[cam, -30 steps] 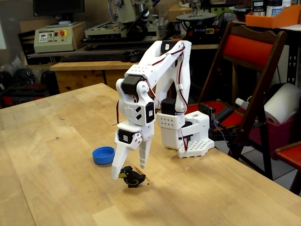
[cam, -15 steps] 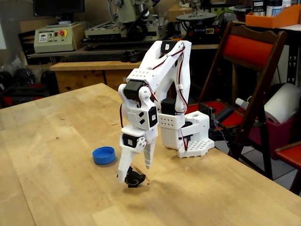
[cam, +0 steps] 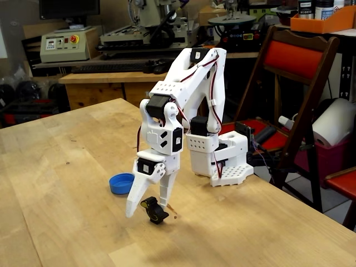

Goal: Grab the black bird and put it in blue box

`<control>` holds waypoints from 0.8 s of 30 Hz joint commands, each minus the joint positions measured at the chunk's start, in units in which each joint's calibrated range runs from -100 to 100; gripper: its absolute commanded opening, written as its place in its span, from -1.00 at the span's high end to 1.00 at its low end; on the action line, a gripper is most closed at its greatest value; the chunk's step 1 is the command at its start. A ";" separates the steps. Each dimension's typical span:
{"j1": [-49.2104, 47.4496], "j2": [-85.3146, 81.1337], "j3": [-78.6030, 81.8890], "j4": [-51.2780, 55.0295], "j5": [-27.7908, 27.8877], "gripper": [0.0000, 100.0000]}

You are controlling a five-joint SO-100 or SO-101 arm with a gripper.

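Now gripper (cam: 147, 211) fingers spread, black bird (cam: 154, 210) tilted between them, w/ blue box (cam: 122, 183) nearby toward table (cam: 55, 183) left edge.

Workshop. Wooden desk (cam: 67, 183) in front; behind it, bench (cam: 94, 78) with machine tools, control box with red emergency-stop button (cam: 64, 44), orange parts bin (cam: 322, 22), paper towel roll (cam: 334, 122), red folding chair (cam: 295, 72).
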 commanded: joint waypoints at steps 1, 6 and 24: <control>0.58 -0.31 -0.34 -0.40 0.29 0.15; 0.58 -0.31 -0.25 -0.40 0.29 0.17; 0.65 -0.31 -0.25 -0.24 0.05 0.17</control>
